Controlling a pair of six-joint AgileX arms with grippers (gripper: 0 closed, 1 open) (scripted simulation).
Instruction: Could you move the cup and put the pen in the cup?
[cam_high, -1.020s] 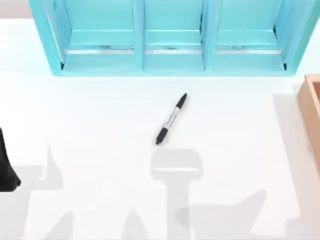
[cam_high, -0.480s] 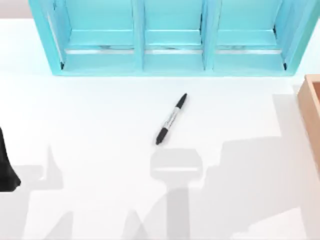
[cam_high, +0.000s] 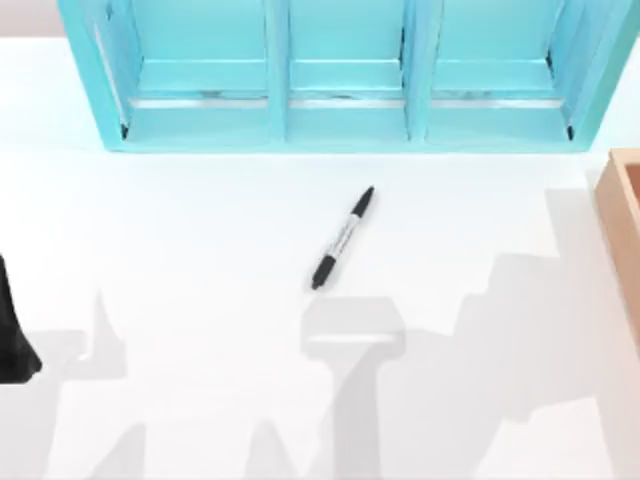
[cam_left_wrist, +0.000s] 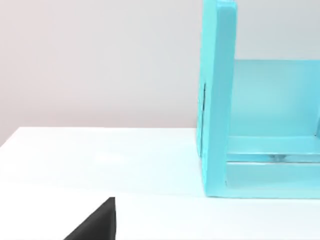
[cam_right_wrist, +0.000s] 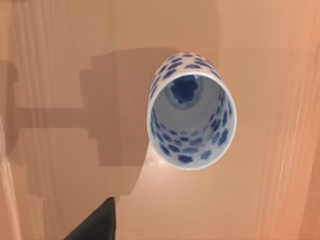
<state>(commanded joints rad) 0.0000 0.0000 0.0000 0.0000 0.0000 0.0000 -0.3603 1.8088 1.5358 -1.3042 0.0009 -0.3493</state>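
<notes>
Top view lays out the white table (cam_high: 180, 240), its far edge taken up by a turquoise shelf unit (cam_high: 345, 75) split into three open bays, with the corner of a tan wooden box (cam_high: 622, 215) cut off at three o'clock. Near the middle lies the pen (cam_high: 342, 238), slim and black with a pale labelled band around its middle, flat on the table and slanted so one black end points toward one o'clock and the other toward seven o'clock, well apart from shelf and box alike. At nine o'clock, on the table's left edge, a dark piece of the left arm (cam_high: 12, 335) sits parked; whether its pincer is open or closed cannot be told. Left wrist view adds the shelf unit's outer side wall (cam_left_wrist: 217, 100) standing upright on the tabletop against a plain grey backdrop. Right wrist view looks down onto a wooden surface (cam_right_wrist: 60, 60) where the cup (cam_right_wrist: 191, 116) stands upright, white with blue blotchy flower marks inside and out, handleless, its mouth open to the camera; the right pincer's state cannot be told either.
</notes>
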